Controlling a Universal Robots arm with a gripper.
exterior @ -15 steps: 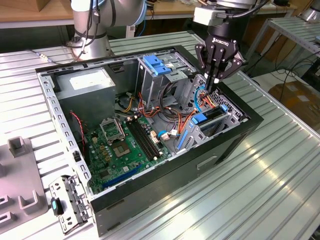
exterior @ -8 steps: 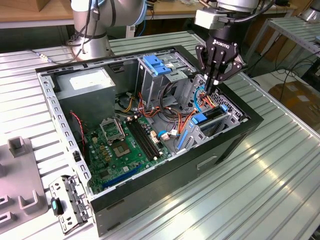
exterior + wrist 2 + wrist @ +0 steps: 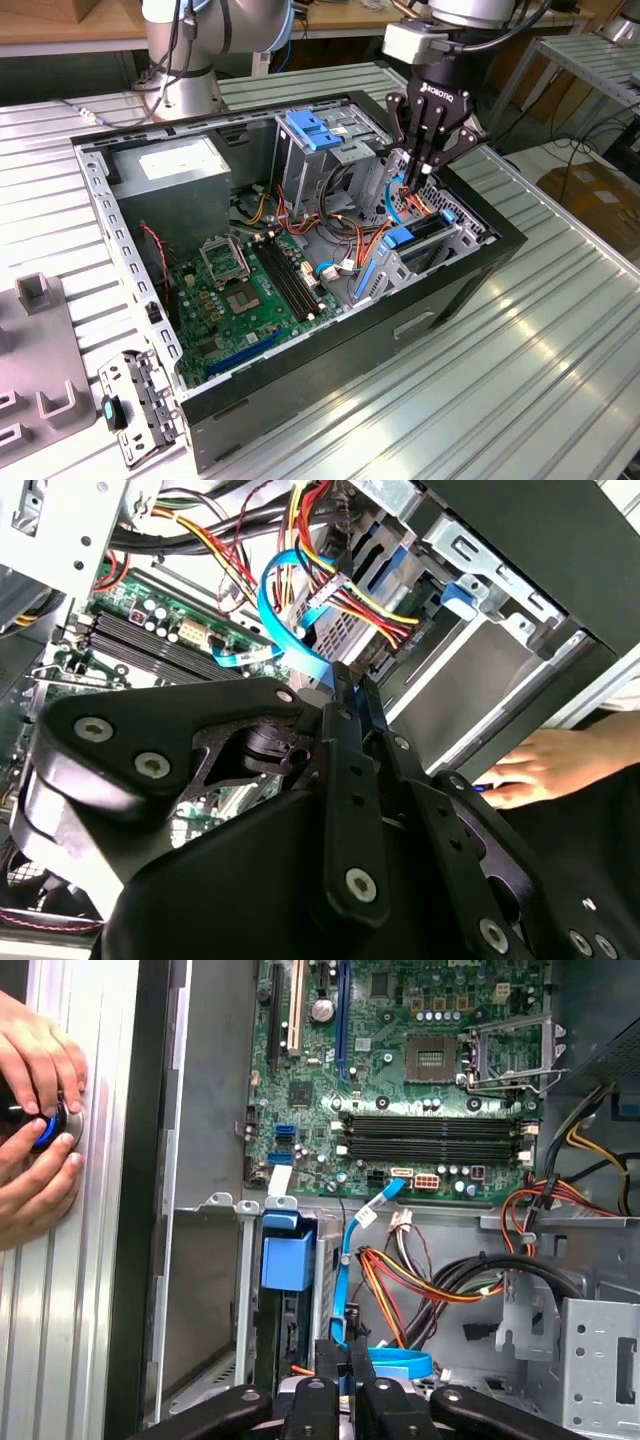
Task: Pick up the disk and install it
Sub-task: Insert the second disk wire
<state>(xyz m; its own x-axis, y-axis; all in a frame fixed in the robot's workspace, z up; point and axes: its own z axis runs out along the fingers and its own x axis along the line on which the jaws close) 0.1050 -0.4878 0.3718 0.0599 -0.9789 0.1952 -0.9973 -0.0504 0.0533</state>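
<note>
The disk point(image 3: 412, 238) is seen standing on edge in the lower bay at the front corner of the open case point(image 3: 470, 285), its blue carrier tab uppermost; in the first wrist view the same tab point(image 3: 288, 1252) is seen from above, with the drive dropped into the slot beneath it. The picking-up is thus judged done, and the step in hand is taken to be the last of the installing, the wiring of the seated drive. The end effector point(image 3: 420, 170) is held just above the bay, its fingers drawn together, and a blue cable point(image 3: 348, 1280) is seen running down between the fingertips point(image 3: 350, 685); it appears to be pinched there, though the contact itself is hidden by the fingers. Completion is judged to call for a straight, square approach to the drive's connector, kept clear of the red, yellow and orange wires point(image 3: 375, 235) crowded beside it. Further inside, the motherboard point(image 3: 235, 290) lies flat on the case floor. Outside the case, a person's hands point(image 3: 35, 1110) are rested on the ribbed surface point(image 3: 560, 350).
</note>
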